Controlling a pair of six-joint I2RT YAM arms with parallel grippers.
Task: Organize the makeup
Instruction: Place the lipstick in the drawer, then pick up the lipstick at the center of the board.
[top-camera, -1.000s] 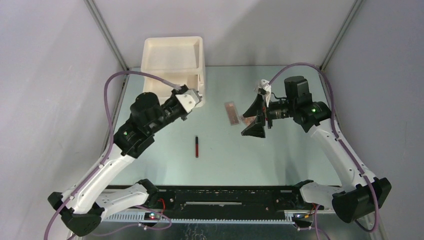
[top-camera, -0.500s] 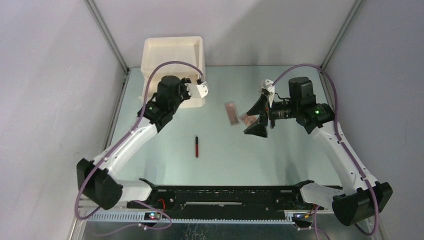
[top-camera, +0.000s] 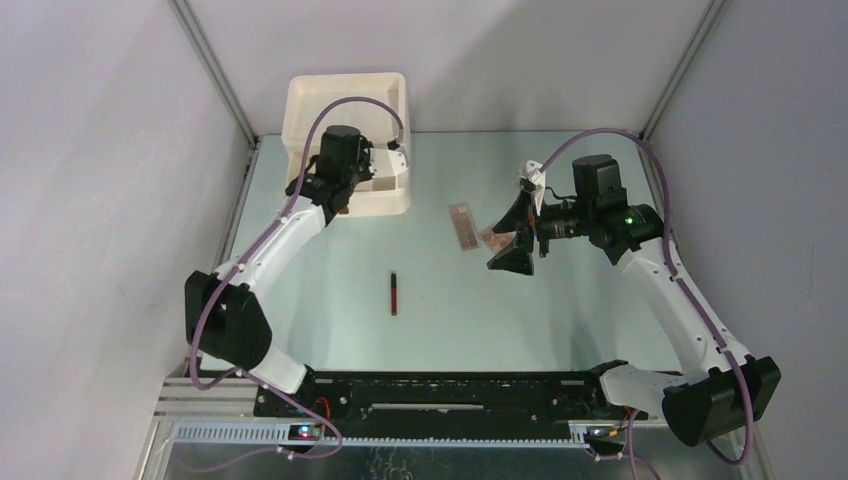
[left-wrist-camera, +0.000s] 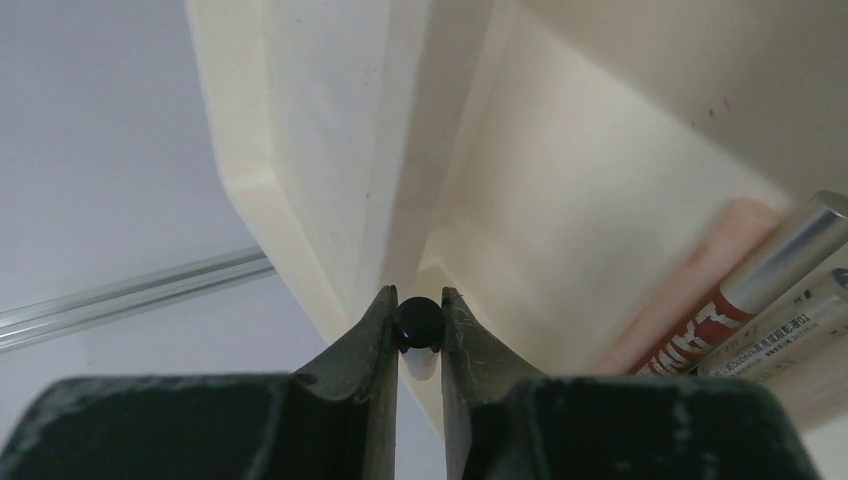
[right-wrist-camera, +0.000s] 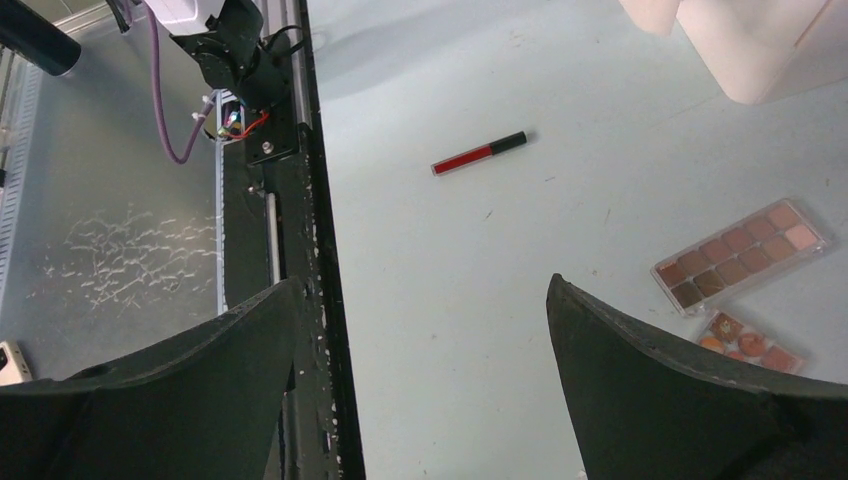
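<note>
My left gripper is over the cream three-drawer box, shut on a thin pencil seen end-on, with a round black tip and a pale body. Beyond it in the box lie a peach tube and two silver tubes. My right gripper hangs wide open above the table with nothing between its fingers. Just beside it lie a long pink-brown palette and a smaller palette. A dark-red and black tube lies mid-table.
The box stands at the table's back left corner against the frame post. A black rail with wiring runs along the near edge between the arm bases. Grey walls close in on both sides.
My left arm has stretched back and swung its gripper from the box's front right corner to over the box, still holding the pencil. The right arm has barely shifted.
</note>
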